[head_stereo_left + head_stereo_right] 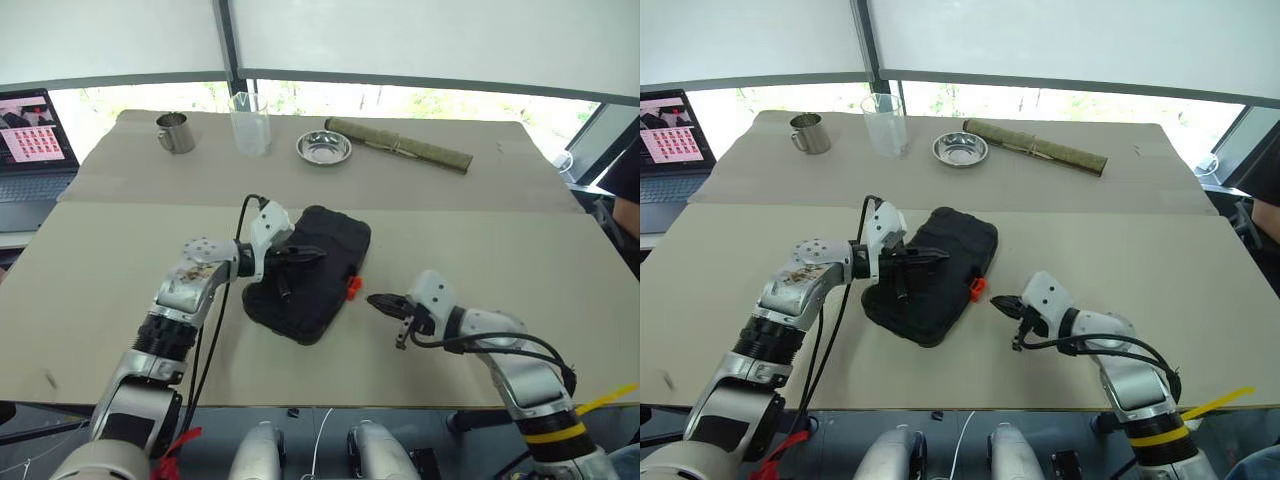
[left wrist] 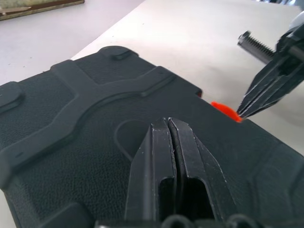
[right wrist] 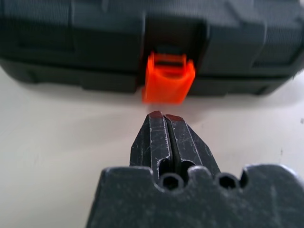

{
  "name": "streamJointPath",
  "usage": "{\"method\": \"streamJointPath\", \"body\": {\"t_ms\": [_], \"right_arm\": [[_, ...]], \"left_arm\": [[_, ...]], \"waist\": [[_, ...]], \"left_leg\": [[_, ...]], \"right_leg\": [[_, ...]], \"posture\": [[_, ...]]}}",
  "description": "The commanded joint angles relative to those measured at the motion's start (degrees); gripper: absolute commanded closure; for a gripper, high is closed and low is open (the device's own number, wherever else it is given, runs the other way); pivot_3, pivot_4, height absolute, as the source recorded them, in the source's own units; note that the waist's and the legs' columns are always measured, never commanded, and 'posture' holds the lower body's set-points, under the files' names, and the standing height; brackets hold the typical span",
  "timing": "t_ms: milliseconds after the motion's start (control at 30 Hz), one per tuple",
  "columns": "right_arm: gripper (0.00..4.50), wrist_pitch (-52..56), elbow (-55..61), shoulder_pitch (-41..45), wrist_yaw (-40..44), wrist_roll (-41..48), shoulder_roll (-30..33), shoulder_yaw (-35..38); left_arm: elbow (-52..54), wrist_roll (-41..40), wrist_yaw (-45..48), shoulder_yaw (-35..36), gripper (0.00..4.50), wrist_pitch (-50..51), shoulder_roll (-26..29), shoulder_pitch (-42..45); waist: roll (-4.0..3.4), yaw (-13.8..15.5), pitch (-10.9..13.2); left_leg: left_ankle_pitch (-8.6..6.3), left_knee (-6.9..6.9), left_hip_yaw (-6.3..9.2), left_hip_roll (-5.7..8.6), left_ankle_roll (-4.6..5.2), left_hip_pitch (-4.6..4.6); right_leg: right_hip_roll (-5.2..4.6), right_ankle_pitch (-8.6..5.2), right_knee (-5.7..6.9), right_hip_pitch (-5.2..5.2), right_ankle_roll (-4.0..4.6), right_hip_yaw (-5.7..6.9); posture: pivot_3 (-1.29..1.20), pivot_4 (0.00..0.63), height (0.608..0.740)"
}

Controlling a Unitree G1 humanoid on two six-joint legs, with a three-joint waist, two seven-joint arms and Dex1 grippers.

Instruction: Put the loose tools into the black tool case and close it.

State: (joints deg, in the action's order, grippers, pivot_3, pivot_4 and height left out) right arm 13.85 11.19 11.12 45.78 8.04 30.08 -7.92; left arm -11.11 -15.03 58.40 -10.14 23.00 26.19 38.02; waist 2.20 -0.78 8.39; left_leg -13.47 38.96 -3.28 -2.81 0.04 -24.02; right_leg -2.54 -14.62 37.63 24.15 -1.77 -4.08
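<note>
The black tool case [image 1: 335, 240] lies with its lid down in the middle of the table, and its orange latch [image 1: 353, 288] faces my right arm. My left gripper [image 1: 318, 254] is shut and empty, and it hovers just over the lid [image 2: 85, 142]. My right gripper [image 1: 372, 299] is shut and empty too. It points at the orange latch [image 3: 168, 78] from a short way off, with a small gap between them. The loose tools are out of view.
Along the table's far side stand a metal mug [image 1: 176, 132], a clear plastic cup [image 1: 250, 122], a steel bowl [image 1: 323, 147] and a rolled green mat [image 1: 398, 144]. A laptop [image 1: 30, 140] sits off the far left. A person's arm [image 1: 628, 205] shows at the right edge.
</note>
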Motion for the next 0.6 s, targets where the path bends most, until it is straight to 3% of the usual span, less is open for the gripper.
{"method": "streamJointPath", "body": {"t_ms": [33, 600], "right_arm": [[4.50, -1.74, -0.09, 1.50, -0.40, -0.29, -0.23, 0.16], [4.50, -3.83, -2.55, 4.97, 0.30, 0.35, -2.03, -0.10]], "left_arm": [[1.23, 1.41, 0.11, -1.22, 4.38, 1.92, 1.11, -0.96], [2.98, 2.17, -0.07, -1.35, 4.38, 4.72, 1.56, -2.75]], "waist": [[0.00, -0.04, 0.00], [-0.01, -0.16, 0.00]], "left_leg": [[0.00, 0.00, 0.00, 0.00, 0.00, 0.00], [0.00, -0.01, -0.02, 0.00, 0.00, 0.15]], "right_leg": [[0.00, 0.00, 0.00, 0.00, 0.00, 0.00], [0.00, 0.00, 0.04, -0.08, 0.00, -0.04]], "posture": [[0.00, 0.150, 0.740], [0.00, 0.150, 0.740]]}}
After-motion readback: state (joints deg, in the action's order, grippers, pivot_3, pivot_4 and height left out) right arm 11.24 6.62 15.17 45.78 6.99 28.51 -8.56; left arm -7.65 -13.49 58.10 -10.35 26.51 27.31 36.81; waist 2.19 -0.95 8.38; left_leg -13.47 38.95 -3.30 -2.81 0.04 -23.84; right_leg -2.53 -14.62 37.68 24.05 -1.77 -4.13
